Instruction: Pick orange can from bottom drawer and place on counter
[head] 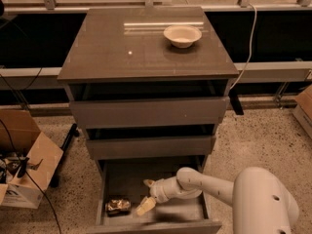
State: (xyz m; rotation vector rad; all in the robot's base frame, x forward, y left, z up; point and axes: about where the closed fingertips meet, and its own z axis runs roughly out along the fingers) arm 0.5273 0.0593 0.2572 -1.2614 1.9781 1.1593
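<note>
Bowl [182, 35] sits on counter [122, 52], back-right. Bottom drawer [126, 179] stands out in front, below 2 upper drawers [148, 112]. Orange can [118, 206] in its front-left corner. Gripper [146, 195] inside drawer, just R of can, prob. not touching. Cardboard box [29, 165] on floor, L of cabinet.

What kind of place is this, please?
Probably a robot lab or workshop: speckled stone floor, open brown cardboard box, dangling white cable. The open gripper is inside the grey bottom drawer near the crumpled golden-orange can.
</note>
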